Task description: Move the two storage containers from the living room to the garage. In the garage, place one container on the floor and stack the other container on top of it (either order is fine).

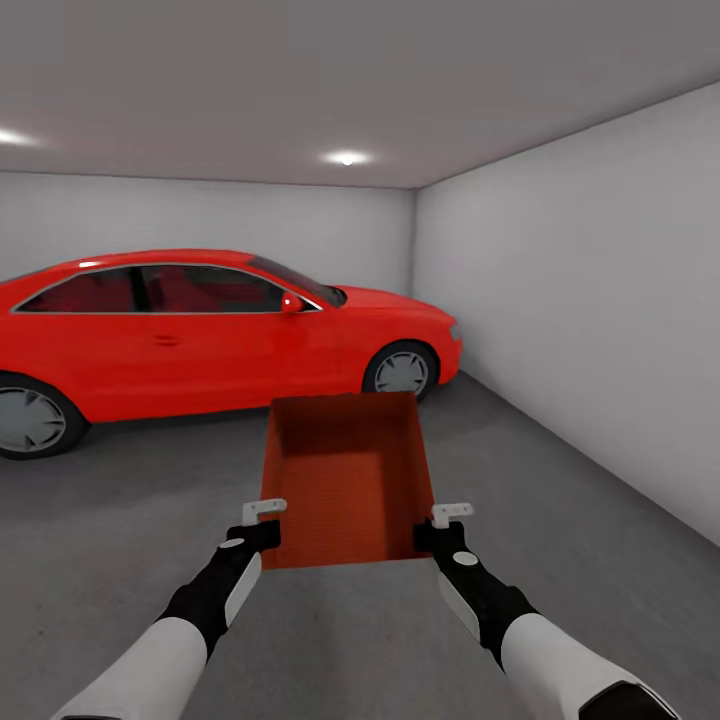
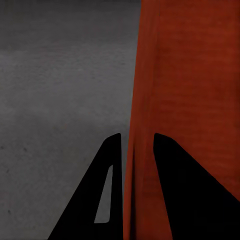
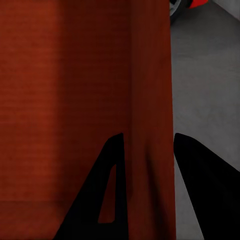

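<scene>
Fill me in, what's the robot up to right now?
It's in the garage, holding one orange-red storage container out in front with both arms. The left gripper clamps the container's left wall and the right gripper clamps its right wall. The open, empty container is held above the grey concrete floor, facing a red car.

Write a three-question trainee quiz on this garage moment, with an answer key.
1. True or false: the storage container already rests on the concrete floor.
2. Which grips the container's left wall? A) left gripper B) right gripper C) neither
3. Fill in: behind the container stands a red ___.

Key:
1. False: both arms carry it above the floor.
2. A: in the left wrist view its fingers straddle the wall; the right gripper clamps the opposite wall.
3. car.
</scene>
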`<state>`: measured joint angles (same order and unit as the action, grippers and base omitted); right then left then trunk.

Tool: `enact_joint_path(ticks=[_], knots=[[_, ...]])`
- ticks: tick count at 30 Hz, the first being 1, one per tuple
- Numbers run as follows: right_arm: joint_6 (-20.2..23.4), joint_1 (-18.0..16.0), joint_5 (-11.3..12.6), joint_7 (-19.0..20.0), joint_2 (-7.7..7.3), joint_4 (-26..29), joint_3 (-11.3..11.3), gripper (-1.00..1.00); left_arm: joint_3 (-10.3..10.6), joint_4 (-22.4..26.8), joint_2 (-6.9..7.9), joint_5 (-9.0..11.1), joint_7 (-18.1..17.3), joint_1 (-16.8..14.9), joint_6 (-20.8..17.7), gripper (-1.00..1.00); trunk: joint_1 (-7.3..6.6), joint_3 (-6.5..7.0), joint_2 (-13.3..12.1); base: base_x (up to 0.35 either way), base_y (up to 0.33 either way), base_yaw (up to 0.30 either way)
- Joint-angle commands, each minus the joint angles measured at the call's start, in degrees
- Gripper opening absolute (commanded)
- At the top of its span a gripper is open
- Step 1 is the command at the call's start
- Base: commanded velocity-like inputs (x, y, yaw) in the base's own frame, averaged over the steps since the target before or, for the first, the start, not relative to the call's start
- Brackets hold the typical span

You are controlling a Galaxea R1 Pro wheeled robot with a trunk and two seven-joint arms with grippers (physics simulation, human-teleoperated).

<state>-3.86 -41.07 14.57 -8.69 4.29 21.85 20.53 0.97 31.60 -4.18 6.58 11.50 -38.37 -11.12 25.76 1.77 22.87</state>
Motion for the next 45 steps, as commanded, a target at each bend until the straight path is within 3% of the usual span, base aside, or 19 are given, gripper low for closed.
enact_joint_path(ticks=[1, 45], knots=[[-0.4, 0.0, 0.9, -2.2, -3.4, -2.7, -0.5, -1.0, -0.9, 0.3, 0.05, -0.3, 0.5, 0.0, -0.3, -1.0, 0.02, -0.02, 0.1, 0.019, 0.0, -0.02], [-0.3, 0.0, 0.9, -2.5, -3.24, -2.7, -0.5, -1.0, -0.9, 0.4, 0.05, -0.3, 0.5, 0.0, -0.3, -1.0, 0.02, -0.02, 0.1, 0.001, 0.0, -0.233]])
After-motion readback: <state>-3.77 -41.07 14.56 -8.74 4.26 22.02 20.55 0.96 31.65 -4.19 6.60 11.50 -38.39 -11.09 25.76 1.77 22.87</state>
